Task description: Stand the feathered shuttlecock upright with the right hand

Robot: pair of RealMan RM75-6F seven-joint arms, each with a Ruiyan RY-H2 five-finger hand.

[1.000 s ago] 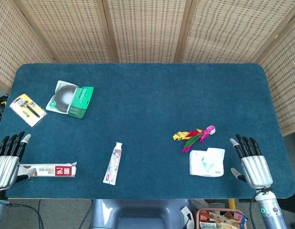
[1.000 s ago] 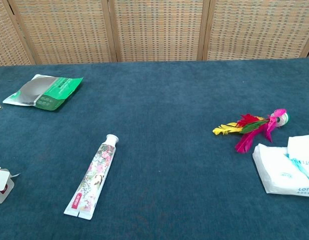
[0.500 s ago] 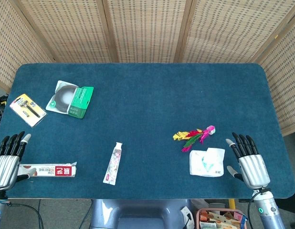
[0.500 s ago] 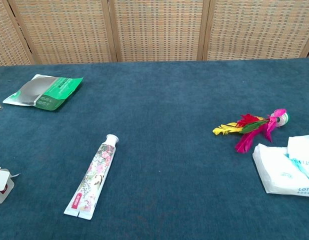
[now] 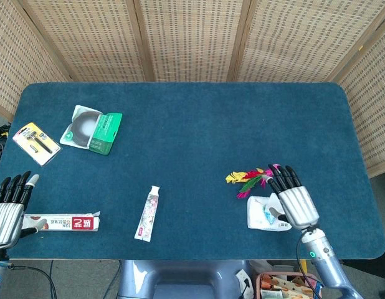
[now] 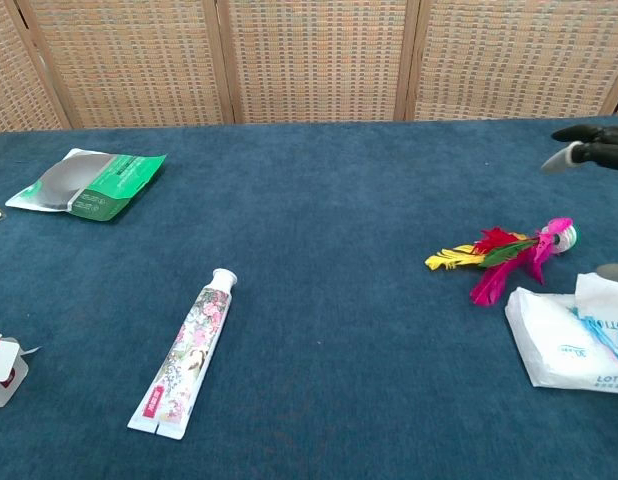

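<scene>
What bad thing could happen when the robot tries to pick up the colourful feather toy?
The shuttlecock lies flat right beside the tissue pack, with its feathers close to the pack. The right hand hangs over that pack, fingers apart, so it might grab or push the tissues too. The feathers look thin and soft, so the fingers could bend them, or grip only feathers and let it flop back down. The base looks small, so it may tip over once stood up.
</scene>
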